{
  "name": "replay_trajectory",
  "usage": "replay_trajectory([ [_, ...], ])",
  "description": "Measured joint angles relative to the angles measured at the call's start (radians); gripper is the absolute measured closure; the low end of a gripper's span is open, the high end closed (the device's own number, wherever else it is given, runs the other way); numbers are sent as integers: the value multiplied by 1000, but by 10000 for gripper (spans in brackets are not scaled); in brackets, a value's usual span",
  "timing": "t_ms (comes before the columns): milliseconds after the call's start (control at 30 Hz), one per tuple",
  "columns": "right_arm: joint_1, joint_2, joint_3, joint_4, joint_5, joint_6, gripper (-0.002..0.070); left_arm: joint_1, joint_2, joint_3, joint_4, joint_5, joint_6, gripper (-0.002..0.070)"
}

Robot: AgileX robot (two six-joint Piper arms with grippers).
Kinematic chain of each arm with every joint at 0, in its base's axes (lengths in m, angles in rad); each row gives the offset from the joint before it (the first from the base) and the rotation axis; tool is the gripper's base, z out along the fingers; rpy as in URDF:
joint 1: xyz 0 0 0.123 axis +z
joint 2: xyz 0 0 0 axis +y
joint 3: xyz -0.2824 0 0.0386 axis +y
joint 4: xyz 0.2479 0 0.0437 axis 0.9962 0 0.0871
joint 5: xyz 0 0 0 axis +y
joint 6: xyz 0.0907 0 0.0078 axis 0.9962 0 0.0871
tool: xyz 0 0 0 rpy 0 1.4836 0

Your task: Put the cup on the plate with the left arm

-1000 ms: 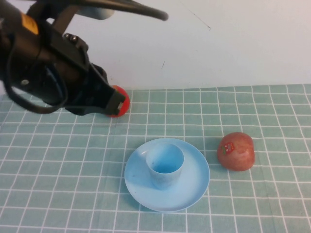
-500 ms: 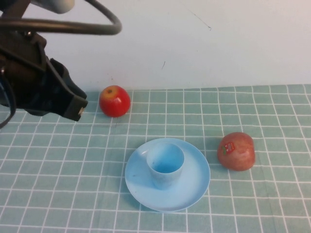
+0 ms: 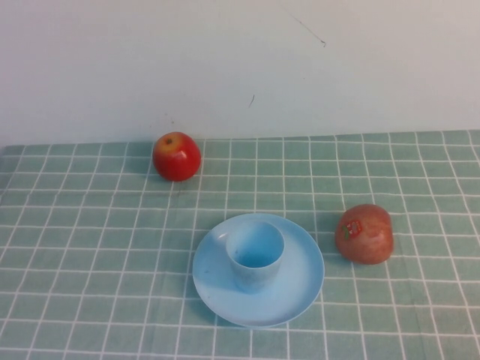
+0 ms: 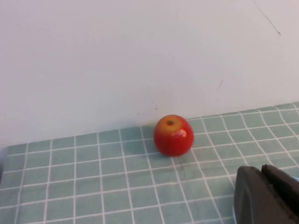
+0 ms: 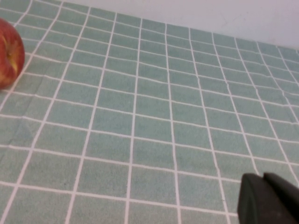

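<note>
The light-blue cup [image 3: 255,253] stands upright in the middle of the light-blue plate [image 3: 302,282] on the green checked cloth. Neither arm shows in the high view. In the left wrist view my left gripper [image 4: 262,171] is shut and empty, held above the cloth on the near side of a red apple [image 4: 173,135]; only blue edges of the cup and plate show in that view, partly behind the gripper. In the right wrist view my right gripper [image 5: 263,178] is shut and empty over bare cloth.
A red apple [image 3: 177,156] sits near the back wall, left of the plate. A second reddish apple with a sticker [image 3: 364,233] lies right of the plate; its edge shows in the right wrist view [image 5: 9,58].
My left arm has drawn back to the left and out of the high view, uncovering the red apple. The cup and plate have not moved.
</note>
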State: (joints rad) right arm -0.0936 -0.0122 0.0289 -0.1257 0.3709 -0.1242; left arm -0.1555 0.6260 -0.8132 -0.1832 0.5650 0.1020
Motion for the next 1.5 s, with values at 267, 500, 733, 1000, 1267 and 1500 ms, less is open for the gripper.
replay_trajectory([
  [267,0,0,0,0,0,0,678,113,-379,548,-27,-305,-14,673],
  [500,0,0,0,0,0,0,678,147,-601,831,-38,-309,-31,673],
  [733,0,0,0,0,0,0,678,147,-637,836,-5,-220,-31,672],
  [1000,0,0,0,0,0,0,678,147,-637,836,-1,-218,-31,673],
  [1267,0,0,0,0,0,0,678,147,-637,836,-1,-218,-31,673],
  [1500,0,0,0,0,0,0,678,147,-637,836,-1,-217,-31,673],
])
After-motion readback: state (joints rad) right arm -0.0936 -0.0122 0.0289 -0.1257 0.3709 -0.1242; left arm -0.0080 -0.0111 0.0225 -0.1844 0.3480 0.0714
